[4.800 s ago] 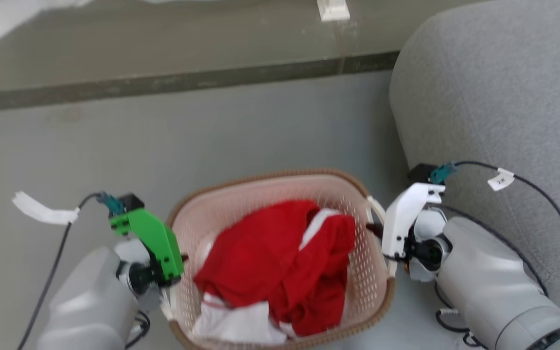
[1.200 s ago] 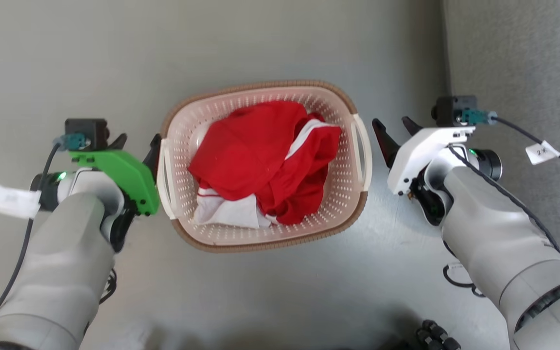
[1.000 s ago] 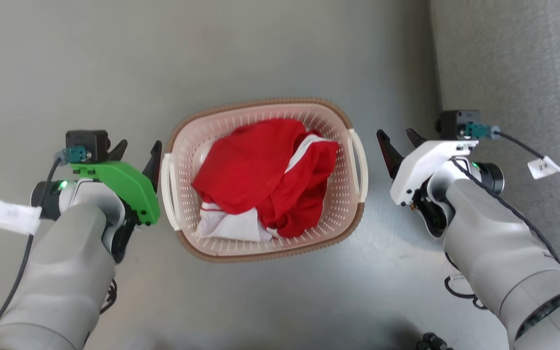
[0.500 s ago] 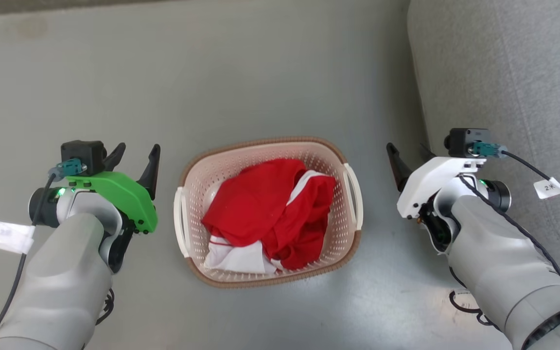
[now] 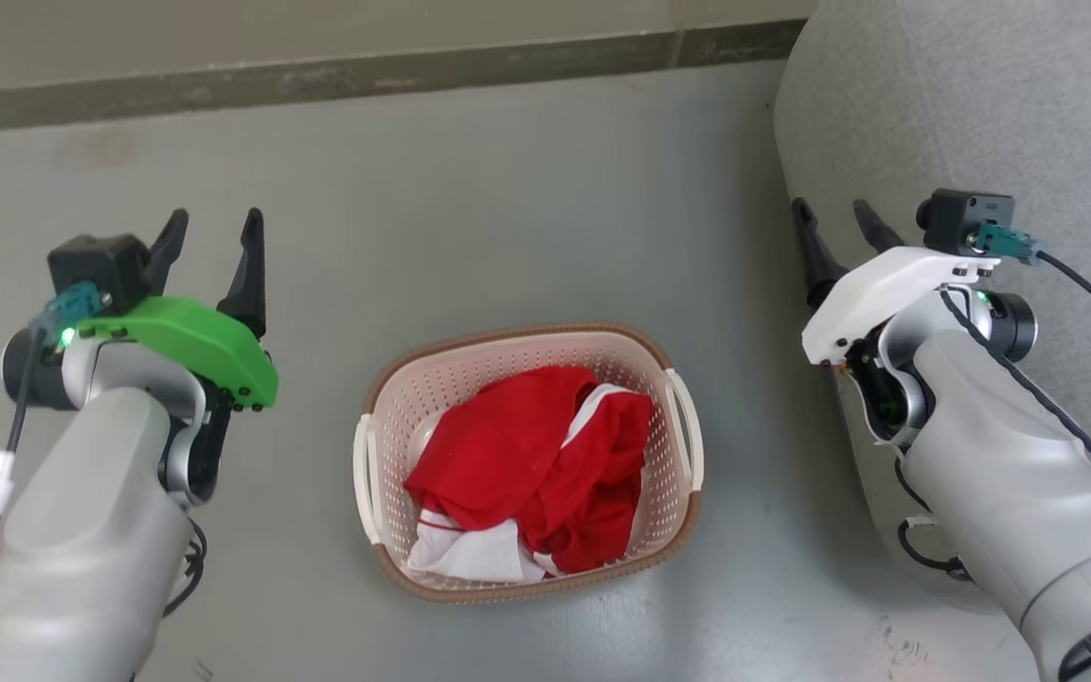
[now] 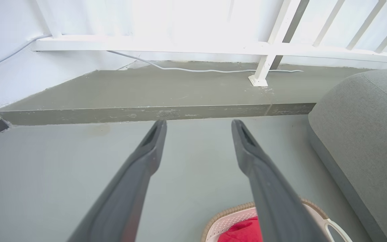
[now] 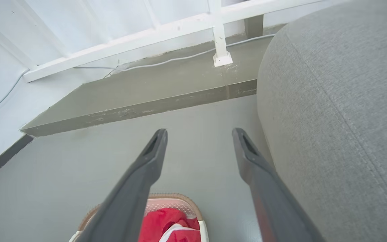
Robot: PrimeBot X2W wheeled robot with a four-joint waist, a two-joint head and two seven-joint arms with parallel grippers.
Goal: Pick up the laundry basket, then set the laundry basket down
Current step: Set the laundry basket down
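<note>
— Where's the laundry basket (image 5: 489, 374) now?

— Flat on the grey floor (image 5: 470, 208), between the two arms and just beside the grey sofa (image 5: 934, 114). Nothing grips it. The left pincer (image 5: 214, 223) and the right pincer (image 5: 828, 213) both hang spread and empty, well apart from the white handles.

— So it looks set down?

— I'd say so. What's left is backing off cleanly: keep both pincers spread and wide of the handles, and mind the right arm, which hangs near the sofa.

— And the basket itself?

— Pale pink, full of small holes, with a brown woven-look rim and a white handle (image 5: 363, 474) on each side. It's upright, not tipped. Red and white clothes (image 5: 527, 464) lie heaped inside.
</note>
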